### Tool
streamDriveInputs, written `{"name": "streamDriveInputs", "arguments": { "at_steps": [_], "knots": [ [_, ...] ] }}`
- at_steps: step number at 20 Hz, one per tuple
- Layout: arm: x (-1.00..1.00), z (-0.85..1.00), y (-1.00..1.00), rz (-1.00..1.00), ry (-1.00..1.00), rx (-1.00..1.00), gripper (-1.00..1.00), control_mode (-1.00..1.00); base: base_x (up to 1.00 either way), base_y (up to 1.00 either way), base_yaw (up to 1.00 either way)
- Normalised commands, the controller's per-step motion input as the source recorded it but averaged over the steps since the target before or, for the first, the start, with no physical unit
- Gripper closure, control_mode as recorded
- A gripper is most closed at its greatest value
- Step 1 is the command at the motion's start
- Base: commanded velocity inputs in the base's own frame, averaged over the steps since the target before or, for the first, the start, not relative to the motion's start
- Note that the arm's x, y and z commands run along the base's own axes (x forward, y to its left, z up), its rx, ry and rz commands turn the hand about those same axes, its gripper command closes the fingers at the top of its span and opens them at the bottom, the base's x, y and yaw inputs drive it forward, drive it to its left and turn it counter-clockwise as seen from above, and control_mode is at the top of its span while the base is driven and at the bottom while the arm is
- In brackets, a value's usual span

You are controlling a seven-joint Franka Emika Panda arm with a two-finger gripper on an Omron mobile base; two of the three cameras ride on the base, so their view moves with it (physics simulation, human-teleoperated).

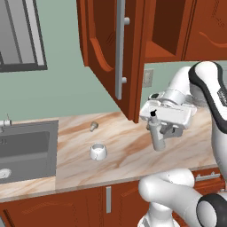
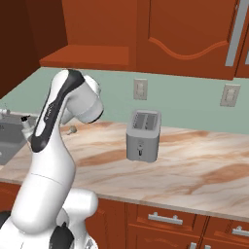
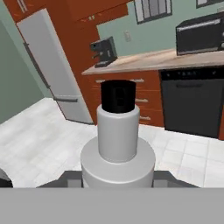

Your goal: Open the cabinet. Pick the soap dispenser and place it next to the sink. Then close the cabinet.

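My gripper (image 1: 156, 127) is shut on the soap dispenser (image 1: 158, 141), a slim grey bottle with a black pump top, and holds it upright over the marble counter. In the hand view the soap dispenser (image 3: 118, 144) stands close in front, my gripper (image 3: 118, 178) clamped around its wide lower body. The cabinet (image 1: 106, 40) is open: its arched door with the long silver handle (image 1: 119, 48) swings out just left of my hand, and its bare shelf (image 2: 87, 56) shows. The sink (image 1: 26, 148) lies at the counter's far left, well away from the bottle.
A squat white ring-shaped cup (image 1: 98, 151) and a small knob-like object (image 1: 93, 126) sit on the counter (image 1: 128, 150) between sink and hand. A grey toaster (image 2: 143, 135) stands to the arm's right. A wall outlet (image 1: 148, 78) is behind the hand.
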Motion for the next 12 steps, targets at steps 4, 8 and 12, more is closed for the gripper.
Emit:
{"name": "streamDriveInputs", "arguments": {
  "at_steps": [4,8,12],
  "knots": [
    [-0.16,-0.15,0.00,-0.02,-0.13,0.17,1.00,-1.00,0.00,0.00,0.00],
    [-0.13,-0.19,0.00,-0.13,-0.10,0.25,1.00,-1.00,0.00,0.00,0.00],
    [0.00,-0.20,0.00,-0.12,-0.10,0.29,1.00,-1.00,0.00,0.00,0.00]
  ]
}}
